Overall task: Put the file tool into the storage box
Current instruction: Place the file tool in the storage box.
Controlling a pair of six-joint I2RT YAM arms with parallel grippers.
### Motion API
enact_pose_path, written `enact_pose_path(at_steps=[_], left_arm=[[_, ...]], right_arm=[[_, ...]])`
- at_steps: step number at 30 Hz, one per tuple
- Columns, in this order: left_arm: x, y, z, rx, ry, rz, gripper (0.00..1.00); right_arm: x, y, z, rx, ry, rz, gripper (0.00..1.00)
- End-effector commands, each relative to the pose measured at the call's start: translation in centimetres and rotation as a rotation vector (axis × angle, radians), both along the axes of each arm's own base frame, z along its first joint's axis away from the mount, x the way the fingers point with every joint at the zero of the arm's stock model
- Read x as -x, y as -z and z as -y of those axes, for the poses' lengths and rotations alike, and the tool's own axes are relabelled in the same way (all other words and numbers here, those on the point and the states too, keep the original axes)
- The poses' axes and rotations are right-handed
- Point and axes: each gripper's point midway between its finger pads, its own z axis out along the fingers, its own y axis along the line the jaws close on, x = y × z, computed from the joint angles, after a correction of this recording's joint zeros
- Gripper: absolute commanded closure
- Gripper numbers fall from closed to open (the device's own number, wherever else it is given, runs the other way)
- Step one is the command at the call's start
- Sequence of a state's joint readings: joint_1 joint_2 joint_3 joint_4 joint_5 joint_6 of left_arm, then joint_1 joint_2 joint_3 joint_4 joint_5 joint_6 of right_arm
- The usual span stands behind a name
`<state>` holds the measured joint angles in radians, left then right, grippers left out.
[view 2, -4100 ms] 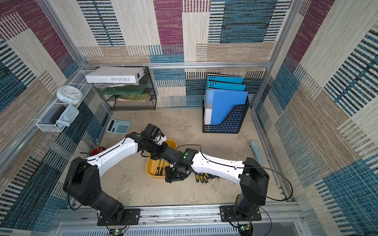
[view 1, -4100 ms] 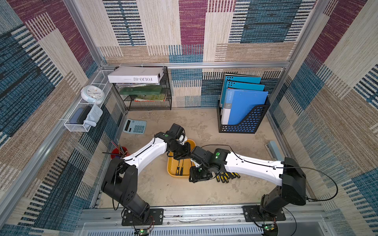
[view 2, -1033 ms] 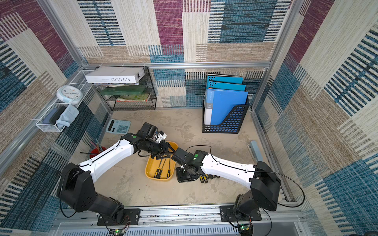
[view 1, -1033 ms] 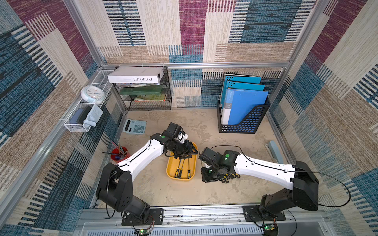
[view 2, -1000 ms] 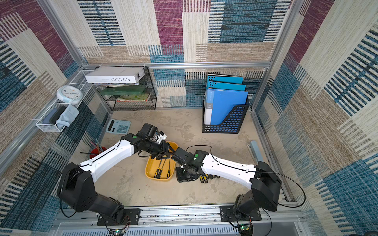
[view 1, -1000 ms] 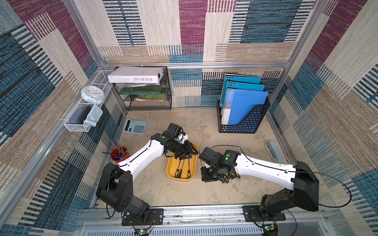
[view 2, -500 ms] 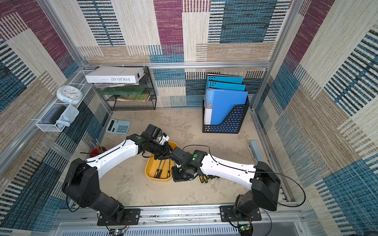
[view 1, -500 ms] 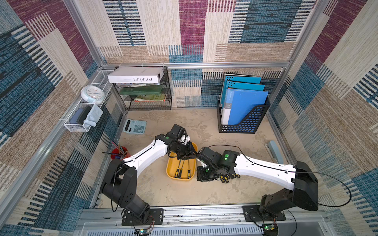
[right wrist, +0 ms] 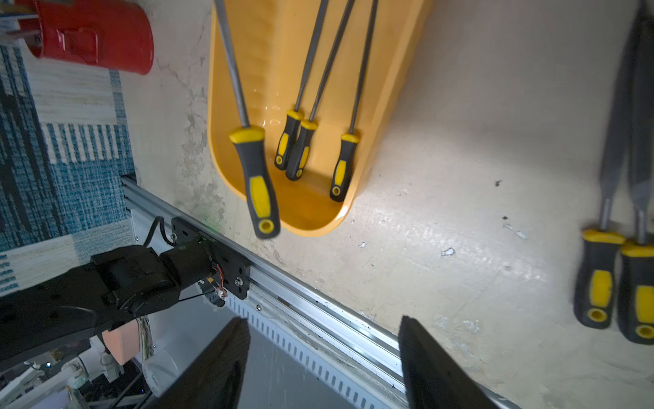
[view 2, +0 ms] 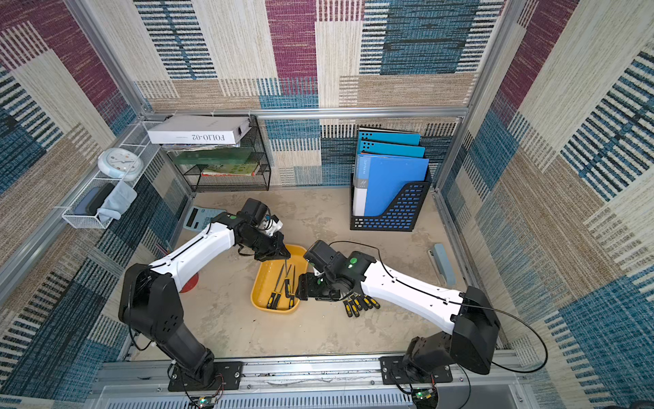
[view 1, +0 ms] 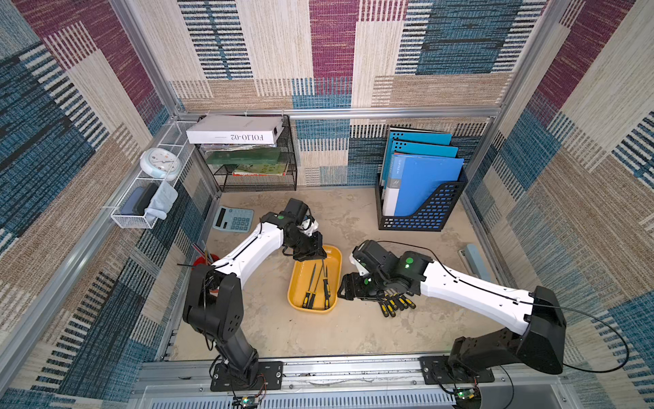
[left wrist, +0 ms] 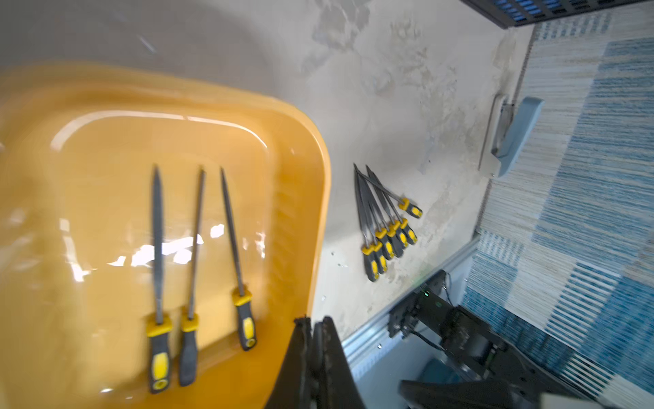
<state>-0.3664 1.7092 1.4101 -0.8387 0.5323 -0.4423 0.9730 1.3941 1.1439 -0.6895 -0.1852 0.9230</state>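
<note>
Since a second ago the right tool [right wrist: 323, 322] has moved up and let go, jaws wide. The left tool [view 1: 320, 255], clenched, seems to pinch the file [right wrist: 254, 170] by its tip above the box. Handover step; next, lower and release it inside.
</note>
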Motion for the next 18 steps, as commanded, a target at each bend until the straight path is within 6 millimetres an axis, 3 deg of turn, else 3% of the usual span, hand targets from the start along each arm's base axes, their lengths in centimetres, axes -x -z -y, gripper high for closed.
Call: enact_pose_path(at_steps=[1,7,18], left_arm=[[0.1,1.2,-1.9,-0.14,0.089,0.028,1.0],[-0.8,4.4,-1.3,-0.199,0.126,0.0,1.0],[0.3,9.6,-0.9,-0.234,0.09,-0.063,1.0]], right_arm=[[-0.3,0.9,2.4,0.053,0.079,-0.031,0.28],[-0.8,2.8,5.2,0.12,0.158,-0.073,0.29],[0.2,6.8,8.0,0.291,0.147,-0.169,0.32]])
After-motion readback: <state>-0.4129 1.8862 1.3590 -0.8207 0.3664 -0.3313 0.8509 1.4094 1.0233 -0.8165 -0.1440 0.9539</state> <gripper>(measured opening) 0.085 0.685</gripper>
